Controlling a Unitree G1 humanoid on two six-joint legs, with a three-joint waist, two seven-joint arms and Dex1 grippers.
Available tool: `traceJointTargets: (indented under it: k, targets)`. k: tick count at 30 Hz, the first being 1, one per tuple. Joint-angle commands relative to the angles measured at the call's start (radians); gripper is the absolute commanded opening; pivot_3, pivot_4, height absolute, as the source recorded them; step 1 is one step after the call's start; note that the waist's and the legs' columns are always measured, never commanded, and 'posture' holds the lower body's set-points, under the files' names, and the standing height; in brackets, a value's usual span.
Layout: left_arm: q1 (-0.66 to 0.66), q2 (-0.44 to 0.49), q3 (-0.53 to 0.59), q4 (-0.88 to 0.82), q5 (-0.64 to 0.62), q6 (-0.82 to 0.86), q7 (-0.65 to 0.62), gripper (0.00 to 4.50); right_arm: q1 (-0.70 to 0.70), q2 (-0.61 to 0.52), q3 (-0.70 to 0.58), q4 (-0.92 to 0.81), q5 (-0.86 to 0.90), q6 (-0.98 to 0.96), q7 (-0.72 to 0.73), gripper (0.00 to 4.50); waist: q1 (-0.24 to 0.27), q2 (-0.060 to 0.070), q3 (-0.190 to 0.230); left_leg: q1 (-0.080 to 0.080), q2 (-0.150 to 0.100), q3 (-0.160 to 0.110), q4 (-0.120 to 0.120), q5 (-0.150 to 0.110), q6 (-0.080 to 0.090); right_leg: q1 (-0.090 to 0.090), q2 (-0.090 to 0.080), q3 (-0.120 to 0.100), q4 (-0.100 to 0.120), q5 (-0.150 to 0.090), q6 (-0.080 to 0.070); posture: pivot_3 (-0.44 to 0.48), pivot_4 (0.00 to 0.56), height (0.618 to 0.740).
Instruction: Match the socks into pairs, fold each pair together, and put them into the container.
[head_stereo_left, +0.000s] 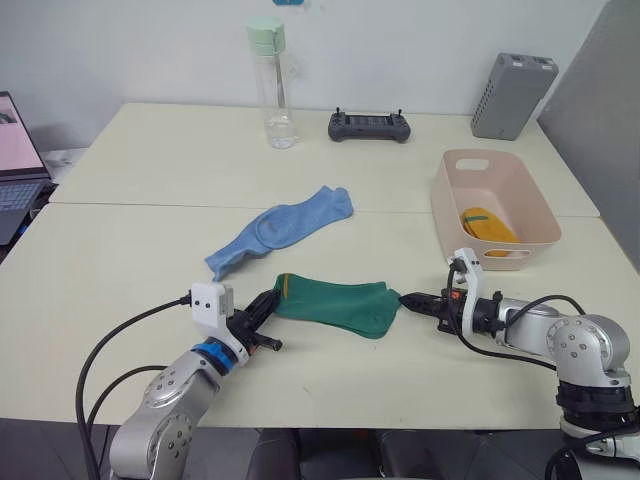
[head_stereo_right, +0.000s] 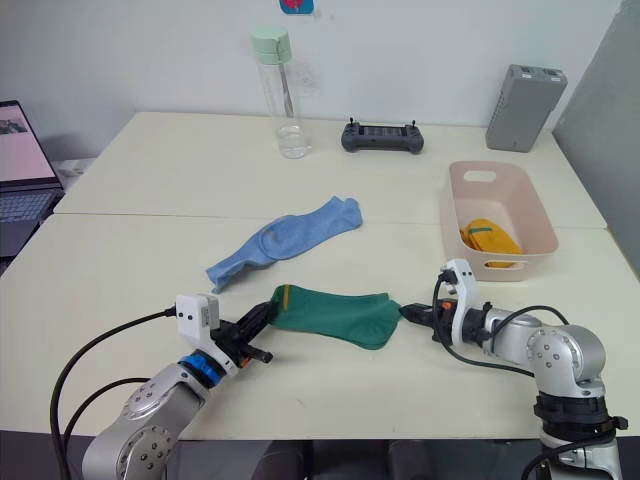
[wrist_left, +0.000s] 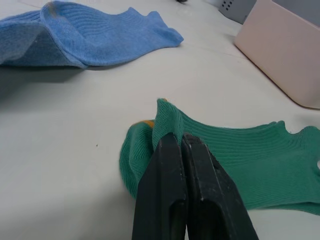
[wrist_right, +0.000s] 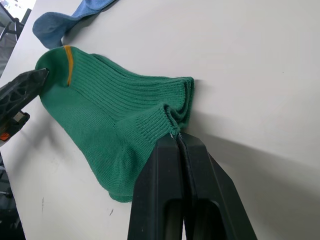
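Head views: the left tool (head_stereo_left: 268, 304) is closed on the toe end of the green socks (head_stereo_left: 335, 305), which lie flat on the counter (head_stereo_left: 130, 250) between the two arms; the right tool (head_stereo_left: 410, 300) is closed on the opposite, cuff end. The blue socks (head_stereo_left: 283, 229) lie just beyond the green ones, apart from them. The pink container (head_stereo_left: 495, 205) stands to the right and holds folded yellow socks (head_stereo_left: 486, 226). A clear bottle (head_stereo_left: 273, 85) with a pale green cap, a black controller (head_stereo_left: 369, 126) and a grey ribbed box (head_stereo_left: 511, 96) stand along the far edge; no writing on them can be read. Left wrist view: both black fingers (wrist_left: 167, 190) are pressed together, pinching a raised fold of green toe showing an orange band. Right wrist view: the fingers (wrist_right: 160, 185) are shut on a ribbed green edge, and two stacked green layers are visible; the left tool's tip (wrist_right: 25, 84) touches the far toe.
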Motion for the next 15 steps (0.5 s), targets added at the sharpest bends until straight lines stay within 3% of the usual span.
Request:
traceJointTargets:
  k: [1, 3, 6, 10, 12, 14, 15]
  targets:
    - [-0.004, 0.001, 0.000, -0.003, 0.027, -0.023, 0.009, 0.00, -0.011, 0.003, -0.005, -0.045, 0.008, -0.014, 0.000, 0.04, 0.000, 0.000, 0.000, 0.000, 0.000, 0.000, 0.000, 0.000, 0.000, 0.000, 0.000, 0.000, 0.000, 0.000, 0.000, 0.000, 0.150, 0.740]
    - [-0.005, -0.006, 0.012, 0.002, 0.023, -0.027, 0.011, 0.00, -0.008, 0.002, -0.006, -0.058, 0.006, -0.028, 0.006, 0.04, 0.000, 0.000, 0.000, 0.000, 0.000, 0.000, 0.000, 0.000, 0.000, 0.000, 0.000, 0.000, 0.000, 0.000, 0.000, 0.000, 0.150, 0.740]
    - [-0.013, -0.019, 0.038, 0.003, 0.004, -0.032, 0.017, 0.64, -0.005, -0.003, -0.031, -0.074, 0.002, -0.057, 0.005, 0.69, 0.000, 0.000, 0.000, 0.000, 0.000, 0.000, 0.000, 0.000, 0.000, 0.000, 0.000, 0.000, 0.000, 0.000, 0.000, 0.000, 0.150, 0.740]
    - [-0.016, -0.011, 0.067, -0.018, -0.016, -0.016, 0.015, 1.92, -0.006, -0.033, -0.055, -0.103, 0.017, -0.076, 0.021, 2.14, 0.000, 0.000, 0.000, 0.000, 0.000, 0.000, 0.000, 0.000, 0.000, 0.000, 0.000, 0.000, 0.000, 0.000, 0.000, 0.000, 0.150, 0.740]
    - [-0.050, 0.048, 0.151, -0.042, -0.055, -0.005, 0.005, 2.57, -0.051, -0.053, -0.084, -0.129, 0.050, -0.081, 0.034, 2.83, 0.001, 0.000, 0.000, 0.000, 0.000, 0.000, 0.000, 0.000, 0.000, 0.000, 0.000, 0.000, 0.000, 0.000, 0.000, 0.000, 0.150, 0.740]
    - [-0.110, 0.165, 0.186, -0.051, -0.060, 0.002, -0.070, 3.22, -0.113, -0.082, -0.043, -0.161, 0.049, -0.117, 0.097, 3.56, -0.002, 0.000, 0.003, 0.000, 0.000, -0.001, 0.000, 0.000, 0.000, -0.001, 0.001, 0.000, 0.001, 0.000, 0.000, 0.000, 0.150, 0.740]
    - [-0.133, 0.229, 0.155, -0.044, -0.027, -0.016, -0.131, 3.54, -0.135, -0.094, 0.018, -0.171, 0.006, -0.156, 0.125, 3.57, -0.002, 0.000, 0.003, 0.000, 0.001, -0.002, 0.000, 0.000, 0.000, -0.002, 0.002, 0.000, 0.002, 0.000, 0.000, 0.000, 0.150, 0.740]
